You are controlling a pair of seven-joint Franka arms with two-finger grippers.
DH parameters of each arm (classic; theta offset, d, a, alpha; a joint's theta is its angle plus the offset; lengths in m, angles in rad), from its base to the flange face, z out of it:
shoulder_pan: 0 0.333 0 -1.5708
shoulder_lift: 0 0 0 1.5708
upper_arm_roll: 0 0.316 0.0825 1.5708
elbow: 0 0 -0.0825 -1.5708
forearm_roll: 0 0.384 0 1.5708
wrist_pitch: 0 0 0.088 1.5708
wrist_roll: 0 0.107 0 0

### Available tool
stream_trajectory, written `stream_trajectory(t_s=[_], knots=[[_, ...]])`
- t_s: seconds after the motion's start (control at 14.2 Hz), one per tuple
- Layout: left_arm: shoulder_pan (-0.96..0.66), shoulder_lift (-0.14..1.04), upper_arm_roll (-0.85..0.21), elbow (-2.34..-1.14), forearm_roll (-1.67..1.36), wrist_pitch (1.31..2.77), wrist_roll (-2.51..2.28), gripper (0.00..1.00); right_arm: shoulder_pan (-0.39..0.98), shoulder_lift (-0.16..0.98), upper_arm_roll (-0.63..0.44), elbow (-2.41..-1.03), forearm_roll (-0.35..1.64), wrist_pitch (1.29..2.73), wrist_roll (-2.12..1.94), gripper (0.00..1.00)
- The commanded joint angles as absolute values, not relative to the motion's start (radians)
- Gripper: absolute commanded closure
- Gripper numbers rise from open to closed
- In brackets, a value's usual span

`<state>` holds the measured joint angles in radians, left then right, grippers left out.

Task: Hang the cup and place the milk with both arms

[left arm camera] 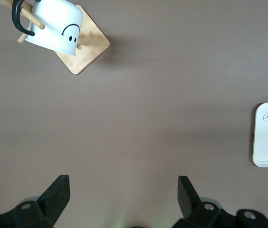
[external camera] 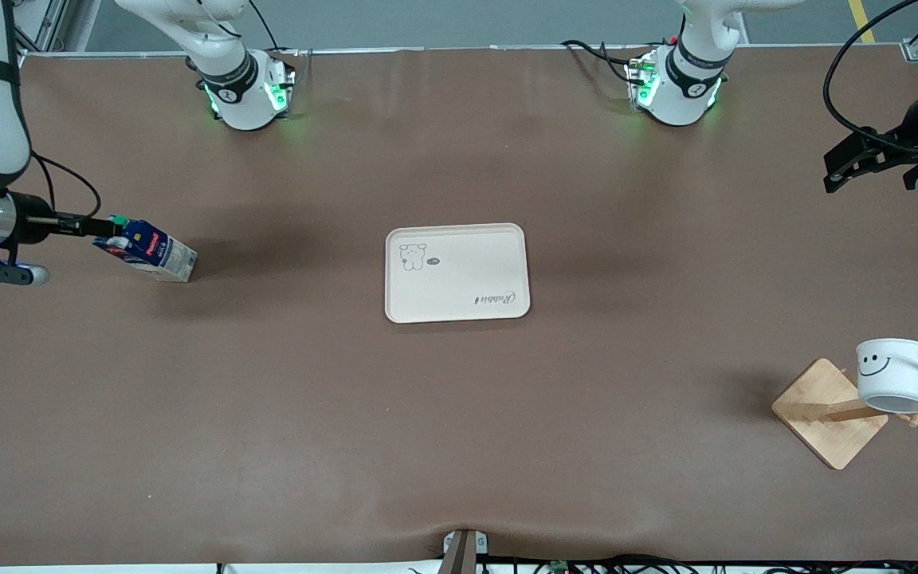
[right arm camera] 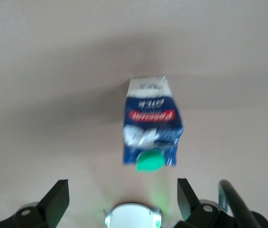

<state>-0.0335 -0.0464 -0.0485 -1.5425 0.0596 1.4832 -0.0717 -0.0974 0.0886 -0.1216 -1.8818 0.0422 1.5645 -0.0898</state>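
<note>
**Cup hung; milk not yet on the tray**

1. Cup (external camera: pixel 896 375): you find it already hanging by its black handle on a peg of the wooden rack (external camera: pixel 829 422), at the left arm's end of the table. That half of the task looks done.
2. Left gripper (external camera: pixel 848 166): it hangs up over bare table at the left arm's end, fingers spread wide, holding nothing. This arm waits.
3. Milk (external camera: pixel 146 251): it stands upright, green cap toward the right gripper (external camera: pixel 108 228), at the right arm's end, well apart from the tray (external camera: pixel 457 273).
4. Right gripper: it is well above the cap. The right wrist view shows its fingers apart with the carton ahead of them, so no grasp is evident.
5. Step in hand, by judgement: taking the milk. Next you need the fingers closed on the carton, then a carry to the tray.
6. Obstacles: nothing lies between milk and tray.
</note>
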Motion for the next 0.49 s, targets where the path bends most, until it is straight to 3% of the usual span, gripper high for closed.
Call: stream_trajectory(t_s=[0.0, 0.28, 0.42], knots=[[-0.031, -0.051, -0.045, -1.54, 0.058, 1.493, -0.074, 0.0, -0.055, 0.124, -0.121, -1.775, 0.025, 1.503, -0.091, 0.0], [-0.018, -0.054, -0.044, -1.54, 0.054, 1.496, -0.074, 0.0, -0.048, 0.199, -0.12, -1.386, 0.041, 1.22, -0.092, 0.0], [-0.018, -0.055, -0.044, -1.54, 0.052, 1.496, -0.074, 0.0, -0.011, 0.195, -0.117, -1.257, 0.038, 1.157, -0.092, 0.0]])
